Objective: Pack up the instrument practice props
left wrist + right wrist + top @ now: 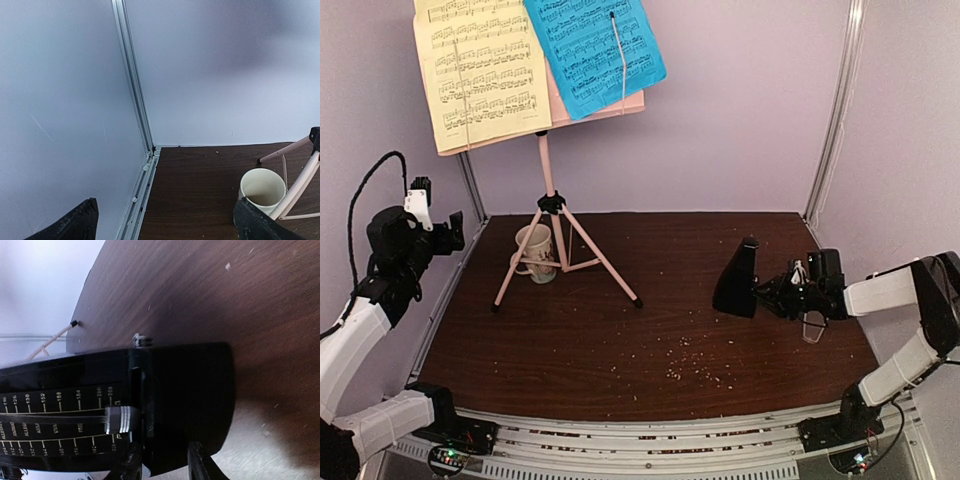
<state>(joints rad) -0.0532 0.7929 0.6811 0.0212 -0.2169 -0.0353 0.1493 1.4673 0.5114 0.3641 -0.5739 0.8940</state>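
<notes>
The black pyramid metronome (737,280) stands upright on the bench (620,330), right of centre in the top view. Its tempo scale and pendulum weight (120,420) fill the lower left of the right wrist view. The right jaws sit at its base, one on each side of the bottom edge. The frame cuts them off, so I cannot tell whether they pinch it. They should seat squarely on the base before any lift, because the tapered body would probably slip. The left jaws hang wide apart at far left, short of the beige mug (535,252) and the pink music stand (552,190).
</notes>
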